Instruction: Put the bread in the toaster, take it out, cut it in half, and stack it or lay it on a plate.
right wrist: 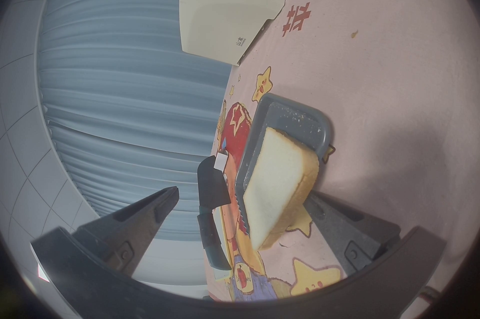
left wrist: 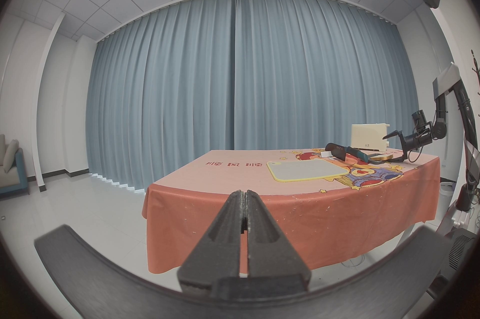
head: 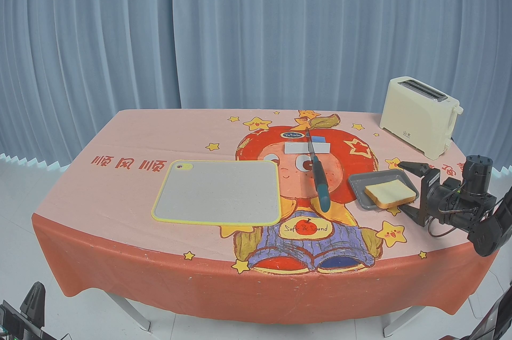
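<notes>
A slice of bread point(head: 390, 193) lies in a small grey tray point(head: 373, 177) right of the table's middle, one edge resting over the tray's near rim. My right gripper point(head: 406, 188) is open at the tray's right end, one finger on each side of the bread point(right wrist: 280, 180), not closed on it. The cream toaster point(head: 418, 114) stands at the table's back right, its slots empty. A blue-handled knife point(head: 318, 173) lies left of the tray. My left gripper point(left wrist: 244, 220) is shut on nothing, low and off the table's front edge, near its left corner.
A grey cutting board point(head: 218, 192) with a yellow rim lies left of the middle. A white strip point(head: 306, 147) sits under the knife's blade. The toaster point(right wrist: 225, 10) is farther back than my right gripper. The table edge runs close behind my right arm.
</notes>
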